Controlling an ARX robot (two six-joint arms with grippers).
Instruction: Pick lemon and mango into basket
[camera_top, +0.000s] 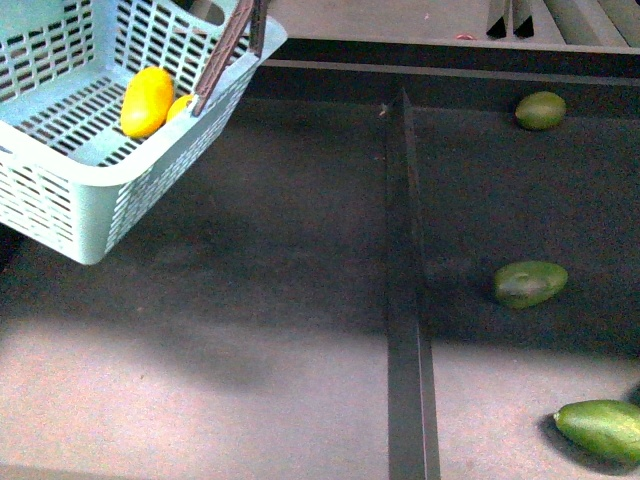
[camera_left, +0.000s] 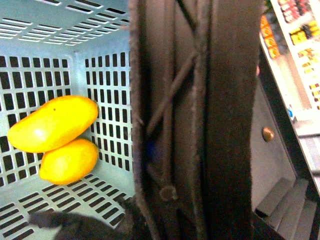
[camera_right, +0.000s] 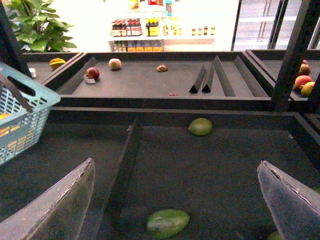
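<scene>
Front view: the basket (camera_top: 75, 190) hangs tilted at the far left corner of the dark shelf (camera_top: 250, 300); the mango (camera_top: 146, 101) lies inside against its far wall, with the lemon (camera_top: 181, 106) touching it, half hidden by a brown handle (camera_top: 225, 55); three green fruits (camera_top: 529, 283) lie in the right compartment, well apart; neither arm shows here.

Left wrist view: the handle (camera_left: 200, 120) fills the middle of the picture at very close range; the left gripper looks to be bearing it, yet its jaws are not shown and I cannot tell their state; mango (camera_left: 52, 123) above, lemon (camera_left: 69, 160) below, touching, wedged in a corner of the basket (camera_left: 100, 30).

Right wrist view: the right gripper (camera_right: 175, 200) hangs over the shelf with jaws wide apart, holding nothing; a green fruit (camera_right: 168, 223) lies below it.

Judgement: both fruits look smooth, firm and light, likely to roll and slip in the tilted basket; the basket is stiff plastic, light; the handle is the sound place to hold it, kept level.
</scene>
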